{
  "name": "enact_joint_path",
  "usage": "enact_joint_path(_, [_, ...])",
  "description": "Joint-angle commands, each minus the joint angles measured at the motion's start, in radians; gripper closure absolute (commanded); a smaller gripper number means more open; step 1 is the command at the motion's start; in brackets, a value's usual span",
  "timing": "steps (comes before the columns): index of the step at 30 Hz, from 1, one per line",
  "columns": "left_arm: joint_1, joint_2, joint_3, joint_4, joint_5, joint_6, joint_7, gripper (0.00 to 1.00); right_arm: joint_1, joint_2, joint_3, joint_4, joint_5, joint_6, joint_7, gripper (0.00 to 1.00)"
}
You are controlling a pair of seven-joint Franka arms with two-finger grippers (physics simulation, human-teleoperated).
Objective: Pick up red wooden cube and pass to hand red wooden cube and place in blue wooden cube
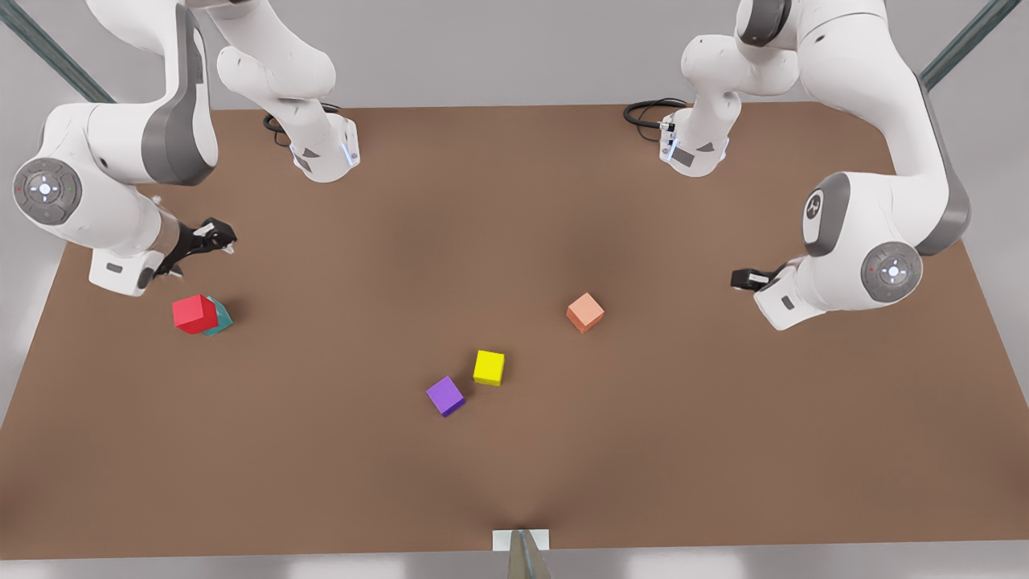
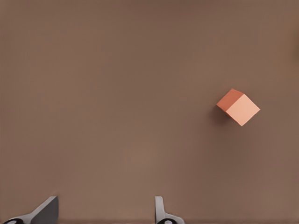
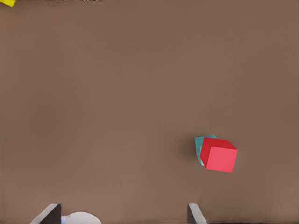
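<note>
The red wooden cube [image 1: 194, 314] rests on top of the blue wooden cube [image 1: 220, 319], a teal block mostly covered by it, at the front view's left. The right wrist view looks down on the red wooden cube [image 3: 219, 155] and, under it, a strip of the blue wooden cube [image 3: 200, 144]. My right gripper [image 1: 213, 237] hangs above and just behind the stack, open and apart from it; its fingertips [image 3: 50, 213] stand wide. On the front view's right, my left gripper [image 1: 744, 279] waits in the air, open, with one of its fingertips [image 2: 46, 209] showing over bare table.
A salmon-orange cube [image 1: 585, 312] lies right of centre, in the left wrist view too [image 2: 238, 107]. A yellow cube [image 1: 489, 367] and a purple cube [image 1: 445, 396] sit near the middle front. Both arm bases and black cables [image 1: 649, 111] stand at the table's back edge.
</note>
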Motion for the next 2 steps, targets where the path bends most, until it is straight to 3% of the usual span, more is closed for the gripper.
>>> enact_joint_path(1, [0.003, 0.004, 0.000, 0.000, 0.003, 0.000, 0.003, 0.00, 0.001, -0.003, 0.000, -0.002, 0.001, 0.016, 0.540, 0.00])
enact_joint_path(2, [0.003, 0.004, 0.000, 0.000, 0.003, -0.002, 0.003, 0.00, 0.001, -0.003, -0.002, -0.002, 0.001, 0.016, 0.540, 0.00])
